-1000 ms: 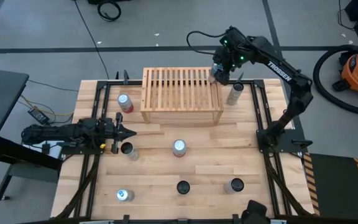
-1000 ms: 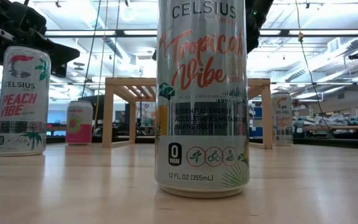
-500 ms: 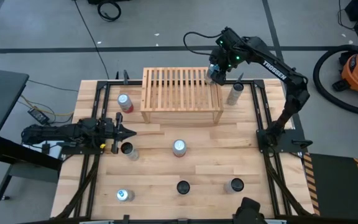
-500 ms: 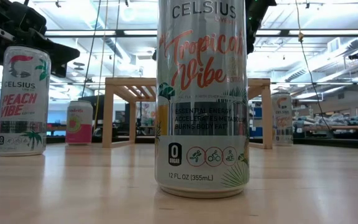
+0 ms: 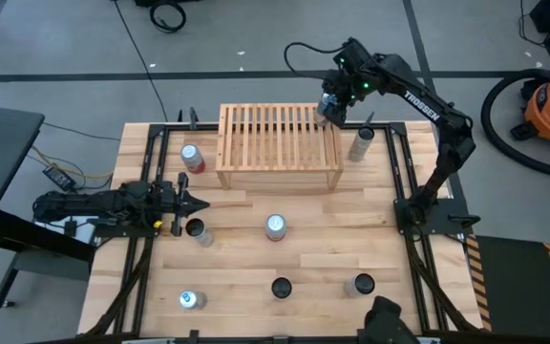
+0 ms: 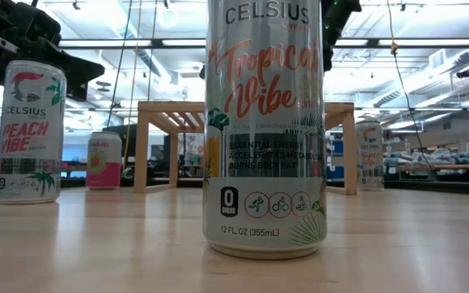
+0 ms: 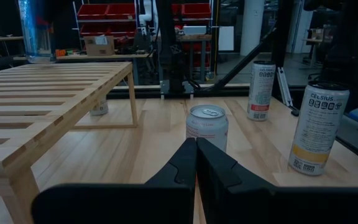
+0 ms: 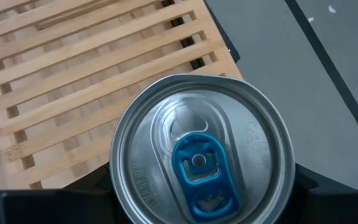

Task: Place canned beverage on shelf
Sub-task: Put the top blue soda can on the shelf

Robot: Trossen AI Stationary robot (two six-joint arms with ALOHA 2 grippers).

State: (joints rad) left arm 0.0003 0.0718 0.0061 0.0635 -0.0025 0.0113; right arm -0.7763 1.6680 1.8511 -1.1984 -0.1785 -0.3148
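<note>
Right gripper [image 5: 330, 103] shifted, can [image 8: 199, 151] upright, shelf [image 5: 277, 141] crosswise

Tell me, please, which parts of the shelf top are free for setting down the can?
Nearly the whole slatted top of the shelf is bare. Only its far right corner is occupied: there the right gripper holds a can over the slats. The table in front is crowded, with several cans and the shut left gripper.

Overhead, table-level, 2 wrist views share shelf [image 5: 279, 143].
</note>
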